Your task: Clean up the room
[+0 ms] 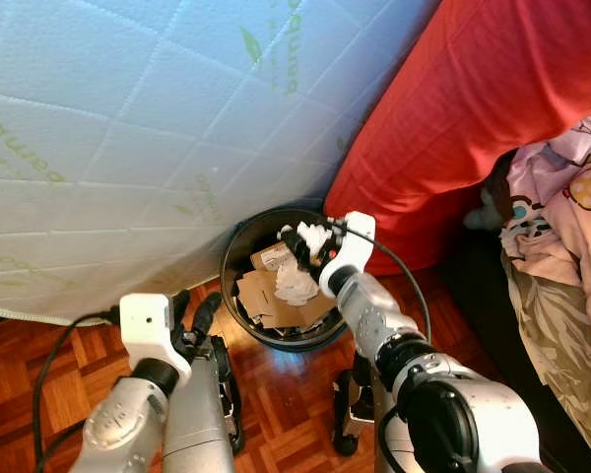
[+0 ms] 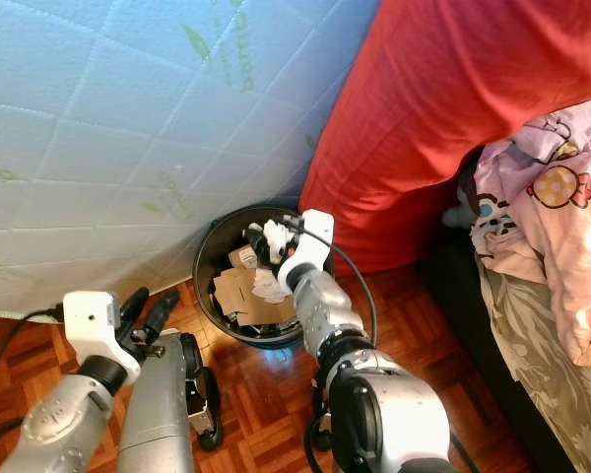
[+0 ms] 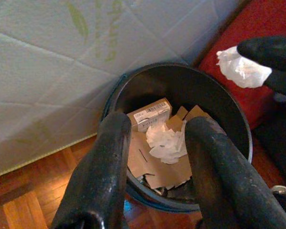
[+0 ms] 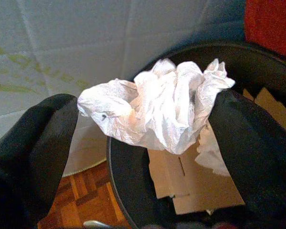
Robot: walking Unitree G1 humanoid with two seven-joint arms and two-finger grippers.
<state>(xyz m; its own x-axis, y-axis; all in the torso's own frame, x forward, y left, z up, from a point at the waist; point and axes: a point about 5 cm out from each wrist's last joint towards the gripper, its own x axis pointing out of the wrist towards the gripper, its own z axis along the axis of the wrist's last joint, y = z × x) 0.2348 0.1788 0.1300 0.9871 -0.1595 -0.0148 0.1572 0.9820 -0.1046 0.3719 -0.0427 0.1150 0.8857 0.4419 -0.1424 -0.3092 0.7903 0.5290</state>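
Right gripper [image 4: 148, 143] pinches crumpled tissue [image 4: 157, 107] above black waste bin [image 1: 238, 241] — drop pending. Bin already holds cardboard scraps [image 3: 157, 164], small box [image 3: 149, 113], tissue. Left gripper [image 3: 155, 162] spread, empty, just beside bin.

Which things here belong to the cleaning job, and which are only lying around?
Belonging to the job:
- right pincer, above the bin
- crumpled tissue it holds
- black waste bin
- cardboard scraps and tissue already inside

Only lying around:
- white mattress
- red sheet
- pink patterned blanket
- left pincer, open, idle
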